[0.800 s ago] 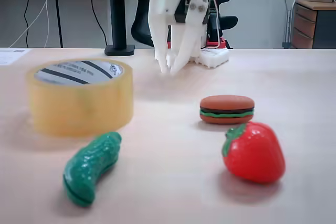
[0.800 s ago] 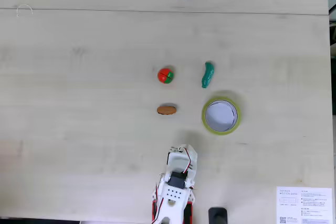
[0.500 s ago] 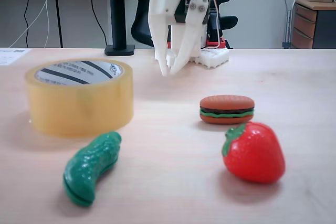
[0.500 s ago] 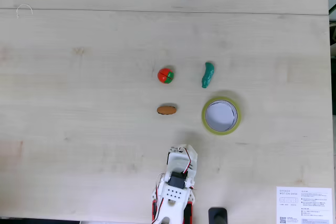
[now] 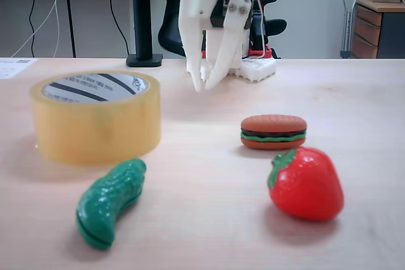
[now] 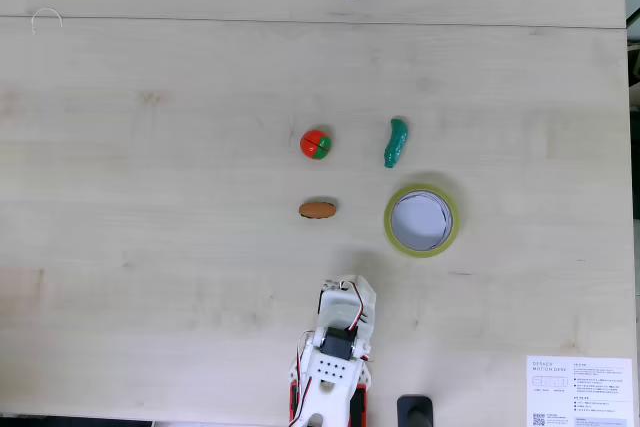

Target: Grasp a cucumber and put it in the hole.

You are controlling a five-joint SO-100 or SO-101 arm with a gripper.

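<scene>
The tool [image 5: 202, 83] is seen empty, fingertips nearly together, above the tabletop [image 5: 354, 99]. Well beyond it, past the tape roll's hole [image 6: 420, 220], lies the cucumber [image 6: 396, 142]: judged light, rigid, glossy-slippery; a mid-body grasp is advised.

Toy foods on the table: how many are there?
3. In the low fixed view, the cucumber lies front left before the tape roll, the strawberry front right, and the hamburger just behind the strawberry. None seems hidden.
</scene>
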